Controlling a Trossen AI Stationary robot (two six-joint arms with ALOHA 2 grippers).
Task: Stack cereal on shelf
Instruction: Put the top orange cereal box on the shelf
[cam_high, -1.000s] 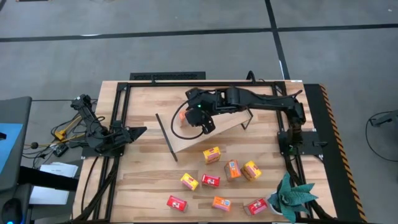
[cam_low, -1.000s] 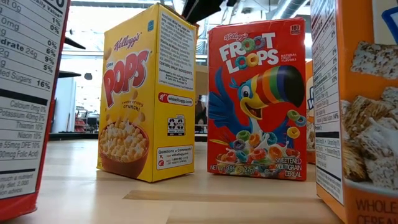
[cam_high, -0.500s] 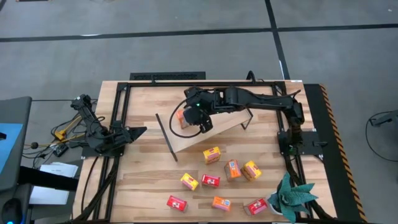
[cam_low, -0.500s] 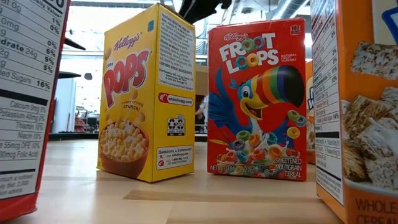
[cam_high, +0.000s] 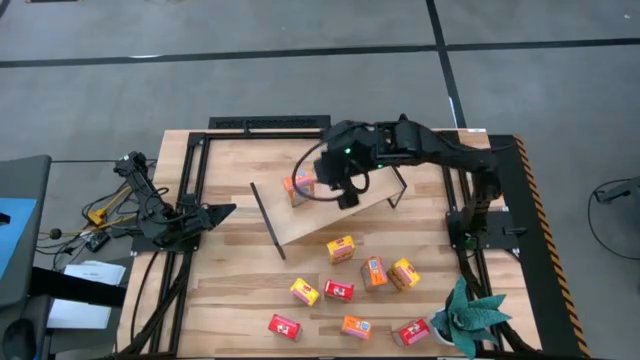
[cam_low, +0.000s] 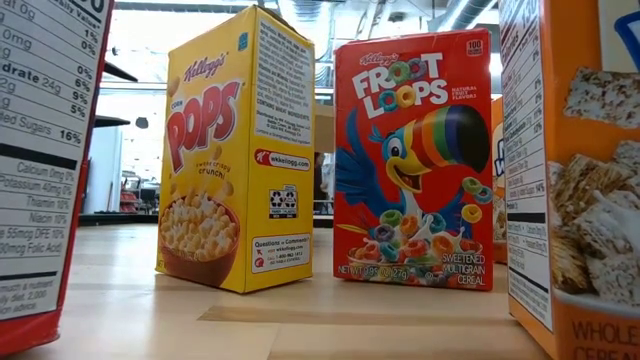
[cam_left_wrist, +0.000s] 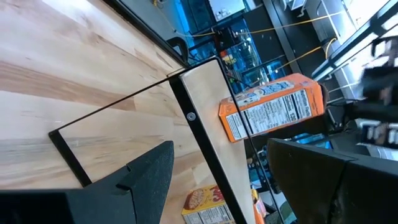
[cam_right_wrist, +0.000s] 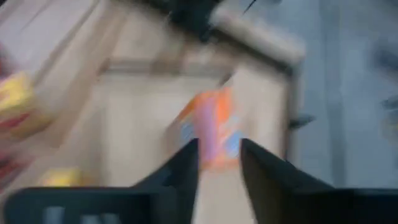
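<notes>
One orange cereal box (cam_high: 298, 188) stands on the light-wood shelf (cam_high: 335, 215), near its left end; the left wrist view shows the box (cam_left_wrist: 273, 112) there too. Several more orange, yellow and red boxes (cam_high: 340, 249) lie scattered on the table nearer the front. My right gripper (cam_high: 338, 186) hovers just right of the orange box, partly open and closing, with the box (cam_right_wrist: 214, 130) ahead of its fingertips (cam_right_wrist: 217, 168). My left gripper (cam_high: 215, 213) waits at the table's left side, open (cam_left_wrist: 230, 186).
A yellow box (cam_low: 235, 150), a red box (cam_low: 415, 160) and an orange one (cam_low: 580, 180) stand close to the low camera. A green plant (cam_high: 465, 315) sits at the table's near right corner. Black rod frames (cam_high: 268, 220) close the shelf's ends.
My right gripper has drawn back from over the orange box toward the table's right and far side, and its arm has folded back with it. The orange box stays standing on the shelf. The dark arm has left the top of the low view.
</notes>
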